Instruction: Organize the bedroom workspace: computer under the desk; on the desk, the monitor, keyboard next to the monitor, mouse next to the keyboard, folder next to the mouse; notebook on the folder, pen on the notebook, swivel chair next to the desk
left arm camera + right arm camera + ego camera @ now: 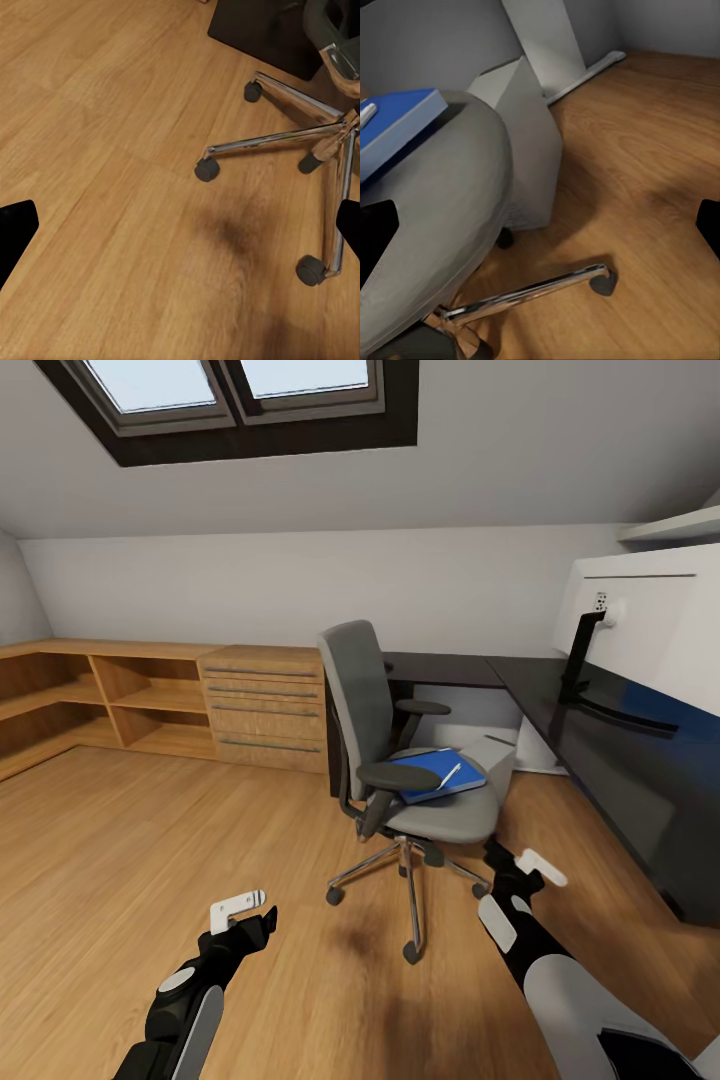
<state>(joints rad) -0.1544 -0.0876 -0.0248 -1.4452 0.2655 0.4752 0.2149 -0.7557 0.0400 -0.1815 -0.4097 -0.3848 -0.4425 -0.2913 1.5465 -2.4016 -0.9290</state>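
The grey swivel chair (400,760) stands on the wooden floor beside the black L-shaped desk (600,730). A blue folder (440,772) lies on its seat with a white pen (448,775) on top. The monitor (650,620) stands on the desk, its white back towards me. A light grey computer (497,760) sits on the floor under the desk, behind the chair. My left gripper (252,913) hangs open over the floor near the chair's chrome base (300,139). My right gripper (518,858) is open by the seat's (442,202) front edge, near the folder (394,124). Keyboard, mouse and notebook are out of view.
A light wooden drawer chest (265,705) and open wooden shelves (100,695) line the back wall at the left. Bare wooden floor (150,830) spreads left of the chair. The ceiling slopes down with a skylight (230,390). A white desk leg (544,37) rises behind the computer (521,127).
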